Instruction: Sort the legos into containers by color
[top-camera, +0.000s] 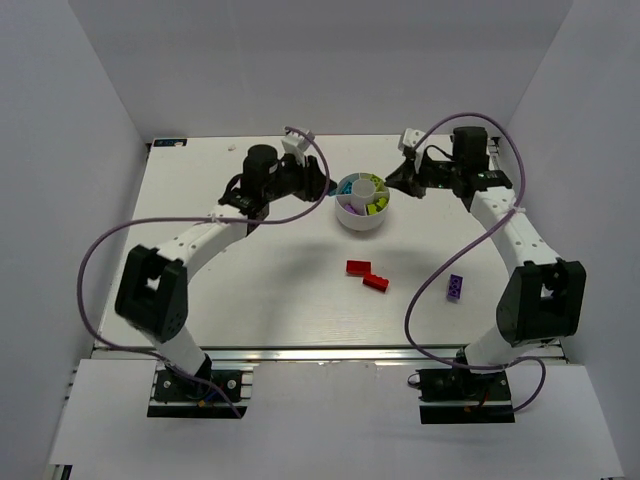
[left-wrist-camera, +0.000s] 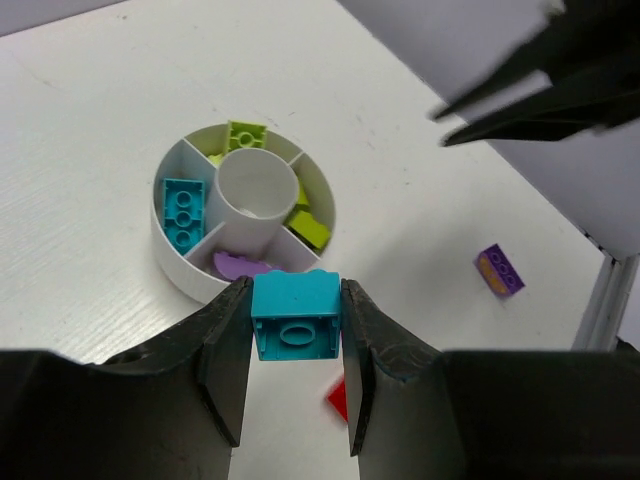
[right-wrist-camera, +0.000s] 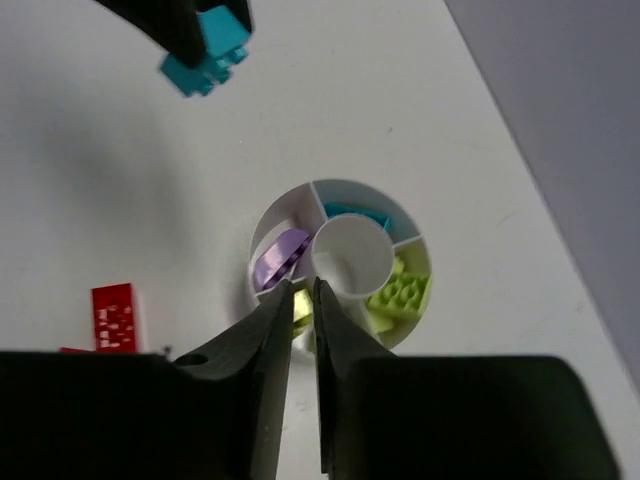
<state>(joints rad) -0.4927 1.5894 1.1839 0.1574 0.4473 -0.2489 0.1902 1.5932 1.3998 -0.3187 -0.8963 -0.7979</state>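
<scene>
The round white dish (top-camera: 362, 224) stands at the table's far middle. In the left wrist view (left-wrist-camera: 180, 268) its wedges hold a cyan brick (left-wrist-camera: 184, 212), lime bricks (left-wrist-camera: 245, 134) and a purple piece (left-wrist-camera: 240, 265). My left gripper (left-wrist-camera: 295, 290) is shut on a cyan brick (left-wrist-camera: 294, 318), held above the table just beside the dish's left side (top-camera: 322, 185). My right gripper (right-wrist-camera: 303, 285) hovers over the dish's right side (top-camera: 392, 182), fingers nearly together and empty; a lime brick (right-wrist-camera: 400, 292) lies in the wedge below it. The right wrist view also shows the held cyan brick (right-wrist-camera: 205, 60).
Two red bricks (top-camera: 357, 267) (top-camera: 376, 281) lie on the table in front of the dish. A purple brick (top-camera: 455, 287) lies further right, near the right arm. White walls enclose the table on three sides.
</scene>
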